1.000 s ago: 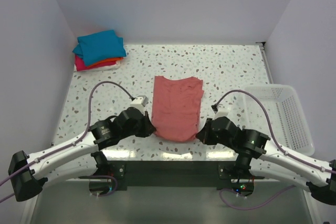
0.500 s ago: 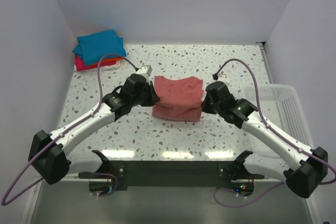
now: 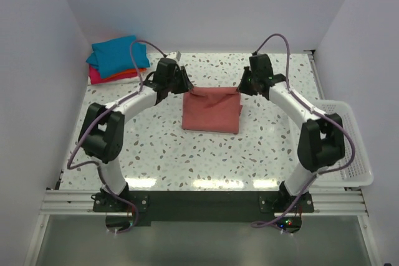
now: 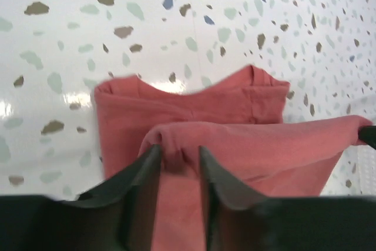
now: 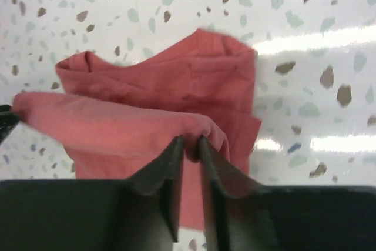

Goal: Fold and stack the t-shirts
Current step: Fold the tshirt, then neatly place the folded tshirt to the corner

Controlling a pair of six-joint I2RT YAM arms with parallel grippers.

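Note:
The salmon-pink t-shirt [image 3: 212,110] lies folded in half mid-table, its near half carried over the far half. My left gripper [image 3: 184,87] is opening at the shirt's left corner [image 4: 176,151], just above the lower layer [image 4: 194,101]. My right gripper [image 3: 243,86] is shut on the right corner [image 5: 191,145], with the lower layer [image 5: 170,80] beneath. A stack of folded tees, teal-blue [image 3: 120,54] on top, orange [image 3: 124,73] and magenta-pink [image 3: 100,79] under it, sits at the far left corner.
A white mesh basket [image 3: 340,141] stands at the table's right edge. White walls close in the back and sides. The speckled tabletop [image 3: 206,154] runs around the shirt.
Both grippers have carried the shirt's near edge from the front of the table up and over to the far edge, folding the shirt in half. Both arms are now stretched far out.

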